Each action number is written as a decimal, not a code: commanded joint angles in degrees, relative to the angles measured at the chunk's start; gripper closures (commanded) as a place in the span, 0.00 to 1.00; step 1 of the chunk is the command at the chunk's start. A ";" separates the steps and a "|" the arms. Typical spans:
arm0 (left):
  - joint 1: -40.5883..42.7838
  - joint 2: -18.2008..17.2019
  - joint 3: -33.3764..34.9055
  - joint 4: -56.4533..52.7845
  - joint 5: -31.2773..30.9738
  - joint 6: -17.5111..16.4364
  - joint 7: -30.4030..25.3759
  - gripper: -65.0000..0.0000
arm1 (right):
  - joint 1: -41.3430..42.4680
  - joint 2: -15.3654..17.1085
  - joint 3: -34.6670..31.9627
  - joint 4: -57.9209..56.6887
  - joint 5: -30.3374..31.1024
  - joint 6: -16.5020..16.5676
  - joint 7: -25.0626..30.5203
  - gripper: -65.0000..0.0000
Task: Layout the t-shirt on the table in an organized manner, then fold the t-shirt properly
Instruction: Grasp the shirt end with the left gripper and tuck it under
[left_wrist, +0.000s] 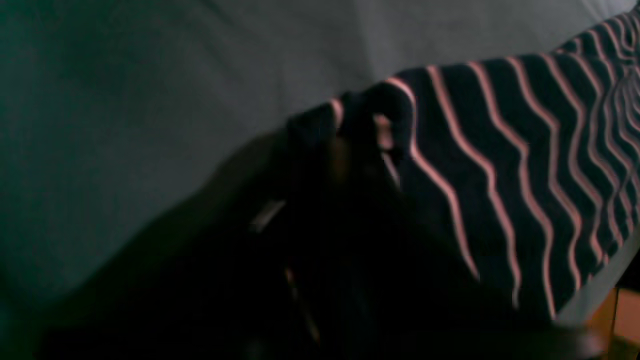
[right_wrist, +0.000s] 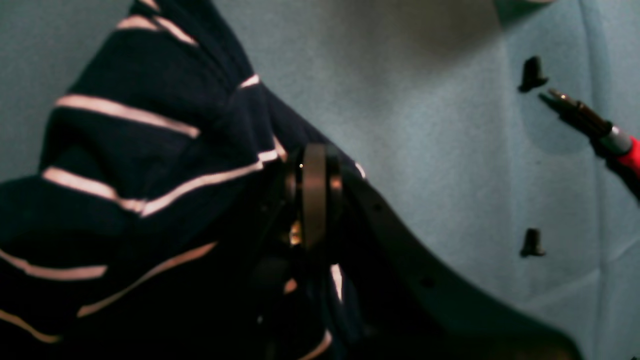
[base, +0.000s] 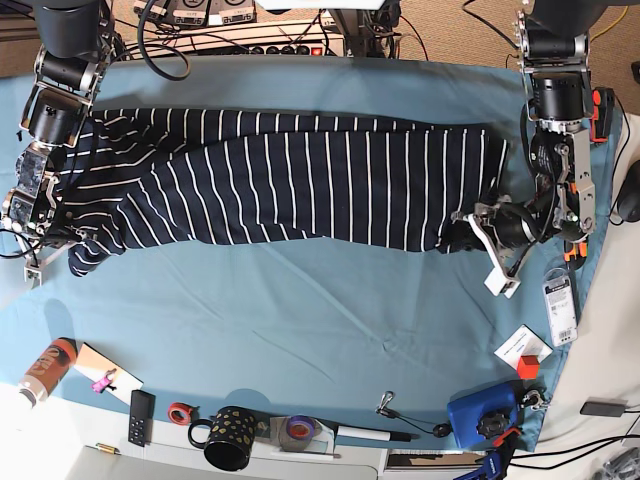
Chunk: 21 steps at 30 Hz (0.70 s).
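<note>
You hold the soft, limp navy white-striped t-shirt (base: 290, 180) stretched between both ends: left gripper (base: 478, 228) and right gripper (base: 40, 235) each clamped on bunched fabric; grip seams, not loose folds

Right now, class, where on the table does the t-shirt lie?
In the base view the t-shirt lies stretched sideways across the far half of the table, between the left gripper at the view's right and the right gripper at its left.
</note>
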 joint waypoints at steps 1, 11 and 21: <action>-1.86 -0.48 -0.11 0.81 -0.09 0.00 0.28 1.00 | 1.44 1.64 0.37 0.85 -1.55 -0.33 1.18 1.00; -2.99 -0.48 -1.03 0.92 4.00 2.10 -1.16 1.00 | 1.44 4.02 0.90 0.85 -1.90 -2.73 1.44 1.00; -2.97 -0.48 -8.83 0.92 1.09 -1.42 1.16 1.00 | 1.42 4.00 8.90 0.85 -1.44 -2.62 1.42 1.00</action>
